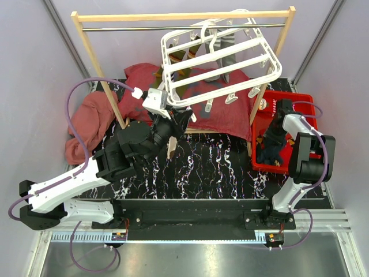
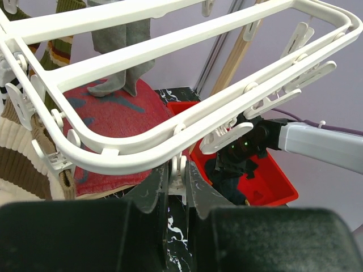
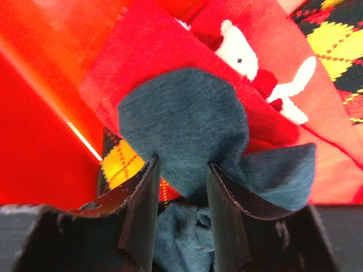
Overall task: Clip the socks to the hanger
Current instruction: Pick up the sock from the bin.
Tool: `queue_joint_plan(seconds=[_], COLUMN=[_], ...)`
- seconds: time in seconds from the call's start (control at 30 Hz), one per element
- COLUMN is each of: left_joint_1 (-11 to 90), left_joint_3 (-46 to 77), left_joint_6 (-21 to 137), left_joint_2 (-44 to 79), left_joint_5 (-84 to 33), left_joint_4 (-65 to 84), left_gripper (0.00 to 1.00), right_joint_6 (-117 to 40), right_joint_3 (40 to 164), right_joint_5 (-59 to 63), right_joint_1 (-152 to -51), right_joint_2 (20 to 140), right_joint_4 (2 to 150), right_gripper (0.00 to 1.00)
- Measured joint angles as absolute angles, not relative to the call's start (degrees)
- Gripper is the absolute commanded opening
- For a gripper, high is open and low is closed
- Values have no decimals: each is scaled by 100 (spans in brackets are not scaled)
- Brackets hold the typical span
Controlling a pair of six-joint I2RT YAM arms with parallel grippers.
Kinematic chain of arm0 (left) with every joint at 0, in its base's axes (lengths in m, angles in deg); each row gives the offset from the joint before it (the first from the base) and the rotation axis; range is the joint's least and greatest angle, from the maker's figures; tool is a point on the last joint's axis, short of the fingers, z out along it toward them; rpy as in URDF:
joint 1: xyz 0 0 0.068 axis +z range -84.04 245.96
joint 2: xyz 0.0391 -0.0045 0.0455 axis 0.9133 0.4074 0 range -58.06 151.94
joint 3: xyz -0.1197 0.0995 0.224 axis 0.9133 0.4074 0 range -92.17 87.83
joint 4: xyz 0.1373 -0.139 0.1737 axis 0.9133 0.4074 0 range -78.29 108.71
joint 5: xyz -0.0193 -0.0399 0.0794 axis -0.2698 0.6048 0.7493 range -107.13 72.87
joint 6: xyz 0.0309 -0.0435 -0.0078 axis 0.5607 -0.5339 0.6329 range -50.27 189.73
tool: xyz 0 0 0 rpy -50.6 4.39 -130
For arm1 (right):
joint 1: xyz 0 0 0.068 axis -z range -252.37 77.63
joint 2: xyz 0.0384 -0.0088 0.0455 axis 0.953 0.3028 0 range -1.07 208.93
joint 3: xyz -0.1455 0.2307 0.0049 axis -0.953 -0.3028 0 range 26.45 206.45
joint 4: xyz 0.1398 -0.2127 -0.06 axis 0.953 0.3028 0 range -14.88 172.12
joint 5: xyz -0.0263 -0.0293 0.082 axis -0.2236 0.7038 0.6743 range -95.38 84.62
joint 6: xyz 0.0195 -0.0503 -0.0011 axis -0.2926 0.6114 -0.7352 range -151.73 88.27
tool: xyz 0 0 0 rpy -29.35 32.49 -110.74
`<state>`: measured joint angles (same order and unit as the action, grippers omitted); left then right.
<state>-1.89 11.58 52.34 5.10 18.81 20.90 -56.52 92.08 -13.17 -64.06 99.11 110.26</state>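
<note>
- Pinching a white clip [image 2: 178, 164] with the left gripper [image 2: 177, 171], fingers pressed nearly together on it, at the near rim of the hanger [image 2: 122, 152].
- Hung from the wooden rail [image 1: 184, 16], tilted, above the red cloth [image 2: 113, 116] on the table [image 1: 219, 167].
- Already hanging from the far bars: a grey sock [image 2: 122, 56] and a brown striped sock [image 2: 57, 48]; at the left corner, close to the rim, a beige-brown striped sock [image 2: 17, 150].
- Down in the red bin [image 3: 39, 130] on the right side, over a navy sock [image 3: 181, 119] with the right gripper [image 3: 182, 170] open, the fabric not yet squeezed between both fingers.
- Beneath this sock, more red patterned socks [image 3: 249, 56]; well apart from the hanger.
</note>
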Motion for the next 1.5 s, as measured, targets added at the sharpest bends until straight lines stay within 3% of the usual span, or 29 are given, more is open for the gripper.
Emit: queue_joint_plan(seconds=[0.17, 0.47, 0.57, 0.7, 0.73, 0.83, 1.13, 1.3, 1.5], left_joint_1=[-189, -189, -189, -189, -189, -189, -189, -189, -189], left_joint_3=[1158, 1158, 1156, 1156, 1156, 1156, 1134, 1116, 1092], left_joint_6=[5234, 5232, 5232, 5232, 5232, 5230, 5232, 5232, 5230], left_joint_2=[510, 510, 519, 560, 573, 591, 591, 591, 593], left_joint_5=[1881, 1881, 1881, 1881, 1881, 1881, 1881, 1881, 1881], left_joint_4=[2092, 2105, 2105, 2109, 2109, 2118, 2129, 2155, 2175], left_gripper=[10, 10, 10, 10, 10, 10, 10, 10, 10], right_joint_6=[-5569, -5545, -5525, -5451, -5440, -5427, -5471, -5510, -5539], right_joint_3=[9463, 9922, 9922, 9920, 9920, 9903, 9629, 9610, 9352], right_joint_5=[-1300, -1324, -1326, -1345, -1345, -1334, -1125, -858, -600], right_joint_1=[-6406, -6406, -6406, -6406, -6406, -6406, -6406, -6406, -6406], right_joint_2=[9907, 10208, 10494, 10658, 10647, 10604, 9347, 8510, 8280], right_joint_4=[10949, 10810, 10775, 10753, 10746, 10746, 10869, 10886, 10792], right_gripper=[55, 49, 42, 19, 9, 1, 1, 12, 14])
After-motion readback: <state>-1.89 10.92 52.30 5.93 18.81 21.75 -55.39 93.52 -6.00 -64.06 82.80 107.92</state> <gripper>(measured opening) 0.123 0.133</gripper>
